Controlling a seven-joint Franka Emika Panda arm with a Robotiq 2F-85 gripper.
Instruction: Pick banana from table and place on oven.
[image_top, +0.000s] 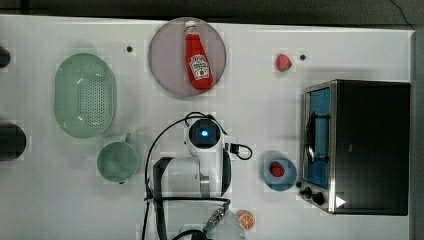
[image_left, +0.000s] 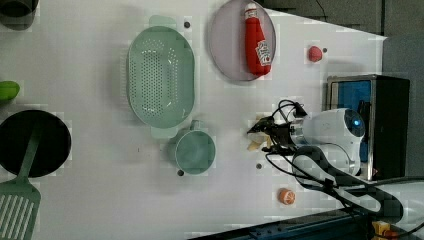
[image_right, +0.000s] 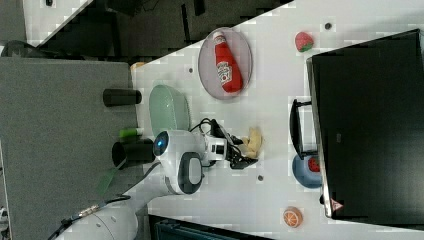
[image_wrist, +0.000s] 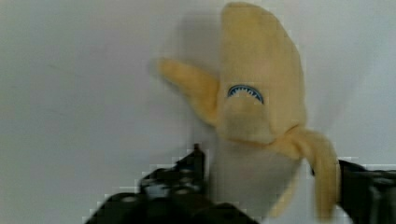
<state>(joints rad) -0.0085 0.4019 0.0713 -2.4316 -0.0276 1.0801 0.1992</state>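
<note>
Gripper (image_wrist: 268, 186) low over banana (image_wrist: 254, 88), mid-table (image_top: 60, 200); fingers spread astride peeled end, ready to pinch.

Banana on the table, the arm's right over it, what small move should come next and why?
Probably close the end effector on the banana. In the wrist view its fingers stand either side of the whitish flesh, apart from it, and the banana lies on the table, not yet lifted toward the oven.

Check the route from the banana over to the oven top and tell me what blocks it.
On the table, the gripper straddles the banana. Towards the oven lies bare tabletop; the blue bowl holding a strawberry sits beside the route. Only the oven's front and handle need clearing, by lifting.
</note>
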